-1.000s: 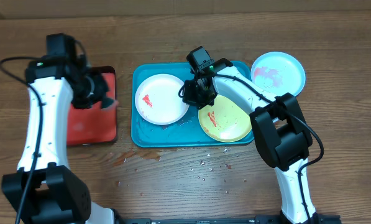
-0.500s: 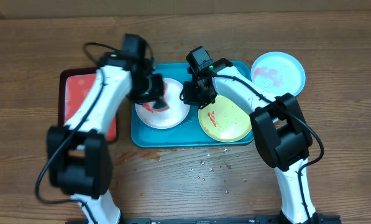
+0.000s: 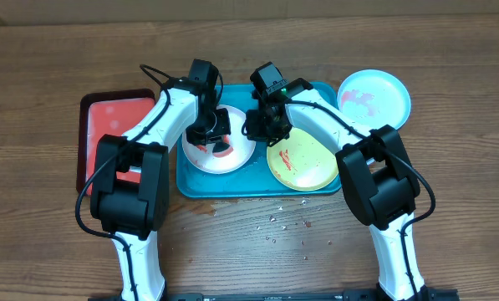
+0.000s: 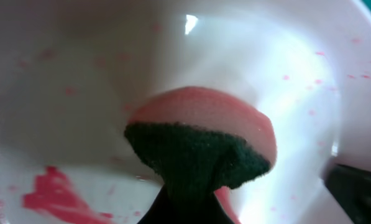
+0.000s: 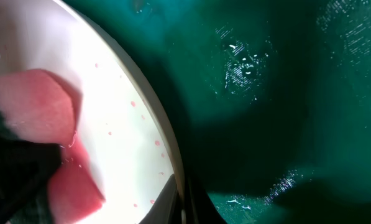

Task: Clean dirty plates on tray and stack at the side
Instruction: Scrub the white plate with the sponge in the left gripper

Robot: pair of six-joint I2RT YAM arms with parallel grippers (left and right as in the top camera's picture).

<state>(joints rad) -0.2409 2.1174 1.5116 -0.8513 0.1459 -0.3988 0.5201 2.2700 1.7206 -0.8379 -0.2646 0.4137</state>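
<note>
The white plate (image 3: pixel 239 154) lies at the left of the teal tray (image 3: pixel 232 186). My left gripper (image 3: pixel 215 134) is shut on a pink sponge with a dark green scrub side (image 4: pixel 201 146) and presses it on the white plate (image 4: pixel 79 93), beside a red sauce smear (image 4: pixel 51 193). My right gripper (image 3: pixel 264 127) is shut on the white plate's right rim (image 5: pixel 163 140); the sponge (image 5: pixel 33 106) shows at the left of that view. The yellow-green plate (image 3: pixel 303 160) with red specks lies at the tray's right. The light blue plate (image 3: pixel 374 96), smeared red, lies on the table right of the tray.
A red tray with a dark rim (image 3: pixel 115 138) lies left of the teal tray. Small drops and crumbs (image 3: pixel 274 221) are scattered on the wooden table in front of the teal tray. Wet patches glisten on the teal tray floor (image 5: pixel 244 68).
My left arm has swung right from over the red tray and brought the sponge down on the white plate. The right gripper has stayed on the plate's rim.
</note>
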